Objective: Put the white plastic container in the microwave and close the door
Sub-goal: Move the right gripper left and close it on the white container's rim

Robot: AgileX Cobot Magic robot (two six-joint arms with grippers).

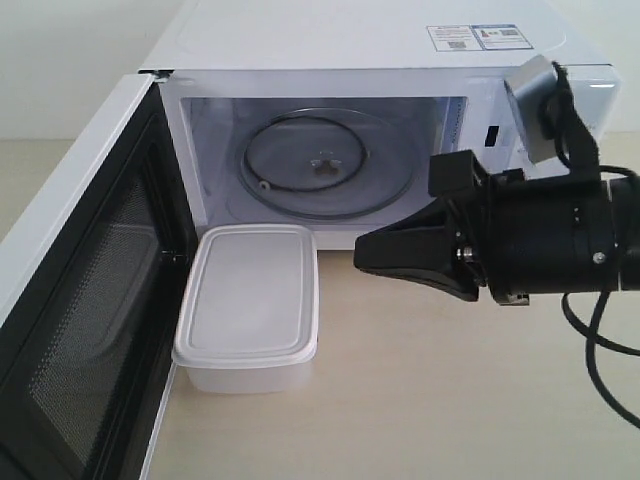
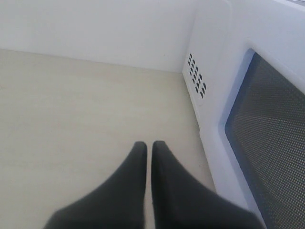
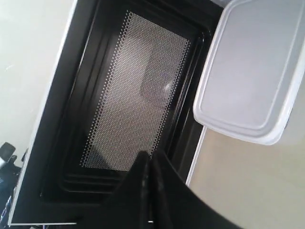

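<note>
On the pale surface (image 1: 450, 400) the microwave (image 1: 330, 40) stands open, its door (image 1: 80, 330) swung out at 9 o'clock and cut off by the frame. The lidded white plastic container (image 1: 255, 300) sits outside, at 7 o'clock of the cavity, just beside the door. At its 3 o'clock the right pincer (image 1: 360, 252) hovers, fingers together, empty. Only the left wrist view shows the left pincer (image 2: 148, 144), together, beside the door's outer face.

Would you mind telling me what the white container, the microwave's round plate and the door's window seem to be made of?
The white container looks like translucent plastic, matte with a soft sheen and a moulded lid rim. The round plate seems clear glass: see-through, with bright edges. The door's window looks like dark perforated metal mesh, judging by its fine dot pattern.
</note>
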